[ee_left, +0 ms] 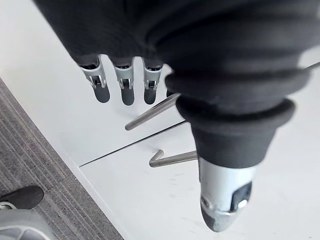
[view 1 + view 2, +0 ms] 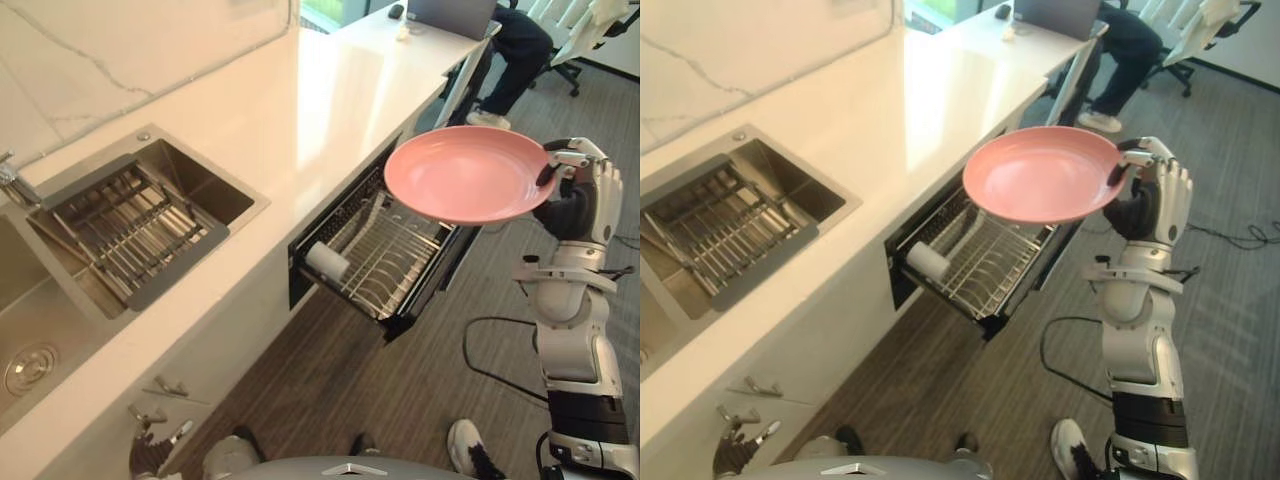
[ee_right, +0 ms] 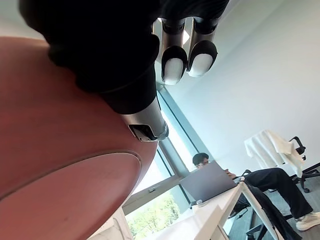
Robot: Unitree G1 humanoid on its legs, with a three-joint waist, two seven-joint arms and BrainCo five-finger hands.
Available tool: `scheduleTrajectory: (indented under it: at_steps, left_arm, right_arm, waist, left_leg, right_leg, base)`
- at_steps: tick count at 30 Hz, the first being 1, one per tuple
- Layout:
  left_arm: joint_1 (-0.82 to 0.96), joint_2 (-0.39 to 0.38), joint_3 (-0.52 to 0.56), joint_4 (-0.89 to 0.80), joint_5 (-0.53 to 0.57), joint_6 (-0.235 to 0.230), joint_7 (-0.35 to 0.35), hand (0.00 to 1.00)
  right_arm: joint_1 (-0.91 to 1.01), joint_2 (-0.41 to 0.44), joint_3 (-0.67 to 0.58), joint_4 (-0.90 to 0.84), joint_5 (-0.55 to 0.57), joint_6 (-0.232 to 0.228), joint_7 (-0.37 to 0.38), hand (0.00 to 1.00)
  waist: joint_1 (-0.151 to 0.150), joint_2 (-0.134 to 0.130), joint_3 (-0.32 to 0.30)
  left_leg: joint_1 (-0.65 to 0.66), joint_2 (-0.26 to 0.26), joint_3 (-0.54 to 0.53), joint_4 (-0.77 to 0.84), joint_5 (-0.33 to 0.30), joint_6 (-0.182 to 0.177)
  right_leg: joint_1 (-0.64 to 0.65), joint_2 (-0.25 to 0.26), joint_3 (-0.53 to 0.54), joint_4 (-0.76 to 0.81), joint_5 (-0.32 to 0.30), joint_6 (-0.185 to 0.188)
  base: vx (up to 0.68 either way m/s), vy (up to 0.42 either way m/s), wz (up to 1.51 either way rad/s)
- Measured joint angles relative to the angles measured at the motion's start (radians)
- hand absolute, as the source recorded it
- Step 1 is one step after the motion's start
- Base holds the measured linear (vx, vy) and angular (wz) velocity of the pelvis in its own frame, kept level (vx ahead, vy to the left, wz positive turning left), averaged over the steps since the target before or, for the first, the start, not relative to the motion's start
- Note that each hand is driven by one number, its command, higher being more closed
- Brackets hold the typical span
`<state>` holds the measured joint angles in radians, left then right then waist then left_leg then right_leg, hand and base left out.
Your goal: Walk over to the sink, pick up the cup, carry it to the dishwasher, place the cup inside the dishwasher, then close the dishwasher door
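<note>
You had one plate (image 2: 468, 175) in the right hand (image 2: 582, 195): round, pink, smooth and shallow, with a low raised rim. The fingers lay over the plate's edge and the thumb beneath, so the hand was clamped on it. The plate was held nearly level above the far end of the open dishwasher (image 2: 420, 310).

The dishwasher was a single black-framed drawer, pulled out from under the counter (image 2: 300, 110). Inside it sat one silver wire rack (image 2: 392, 258) of thin parallel bars. One white cylinder (image 2: 327, 262) lay on its side in the rack's near corner; whether it was a cup, you could not tell from here.

The counter was a long, smooth, pale slab. The steel sink (image 2: 215, 185) was set into it, well apart from the plate, with one dark-framed metal grid (image 2: 125, 235) lying across the basin.

Your left hand (image 1: 122, 85) hung low by the white cabinet front, its fingers straight and apart and holding nothing. Two thin metal handles (image 1: 150, 112) showed just past them.

One person (image 2: 515, 50) sat at the counter's far end, with one grey laptop (image 2: 450, 15) on the counter beside them. The floor (image 2: 400, 390) was grey and finely striped.
</note>
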<state>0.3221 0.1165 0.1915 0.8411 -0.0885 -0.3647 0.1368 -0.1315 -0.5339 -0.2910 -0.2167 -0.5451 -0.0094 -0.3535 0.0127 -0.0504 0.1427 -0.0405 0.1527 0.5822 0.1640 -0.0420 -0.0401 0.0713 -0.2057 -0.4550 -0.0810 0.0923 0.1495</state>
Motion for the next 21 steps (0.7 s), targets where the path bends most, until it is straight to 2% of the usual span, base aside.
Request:
scheduleTrajectory:
  at_steps: [2, 6, 11, 16, 21]
  left_arm:
    - [-0.006, 0.002, -0.002, -0.002, 0.014, 0.0, -0.003, 0.0]
    - [-0.041, 0.001, -0.031, -0.006, 0.011, 0.005, -0.014, 0.0]
    - [-0.084, 0.0, -0.057, -0.048, 0.011, 0.005, -0.034, 0.0]
    - [-0.123, 0.0, -0.078, -0.084, -0.014, 0.007, -0.038, 0.0]
    - [-0.174, -0.002, -0.097, -0.109, -0.092, 0.039, -0.07, 0.0]
  right_arm:
    - [0.001, 0.013, -0.001, 0.006, 0.0, 0.015, 0.006, 1.0]
    - [-0.004, 0.015, -0.006, 0.084, 0.0, 0.034, 0.005, 1.0]
    - [-0.072, 0.014, -0.012, 0.17, 0.01, 0.094, -0.001, 1.0]
    - [-0.146, 0.007, -0.03, 0.24, 0.044, 0.11, -0.03, 1.0]
    - [-0.242, -0.055, -0.027, 0.345, 0.086, 0.146, -0.036, 1.0]
  waist:
    - [-0.004, -0.011, 0.006]
    - [-0.001, -0.015, 0.026]
    - [-0.006, -0.009, 0.106]
    - [-0.007, 0.007, 0.174]
    - [0.007, 0.038, 0.264]
  left_leg:
    - [-0.014, -0.015, -0.009, -0.007, 0.002, 0.006]
    - [-0.063, -0.046, -0.039, -0.009, 0.003, 0.02]
    - [-0.14, -0.076, -0.066, 0.012, -0.001, 0.049]
    - [-0.221, -0.087, -0.138, 0.065, -0.017, 0.065]
    - [-0.283, -0.094, -0.176, 0.111, -0.031, 0.078]
  right_leg:
    - [-0.018, -0.014, 0.002, 0.0, 0.008, 0.004]
    - [-0.063, -0.039, 0.0, 0.0, 0.028, 0.014]
    - [-0.131, -0.069, 0.005, 0.001, 0.064, 0.021]
    - [-0.18, -0.077, 0.006, 0.001, 0.086, 0.021]
    - [-0.22, -0.085, 0.008, 0.001, 0.107, 0.02]
  base:
    - [-0.03, 0.097, 0.01]
    - [-0.06, 0.097, 0.09]
    - [-0.07, 0.104, 0.04]
    - [-0.05, 0.063, 0.04]
    - [-0.05, 0.055, 0.02]
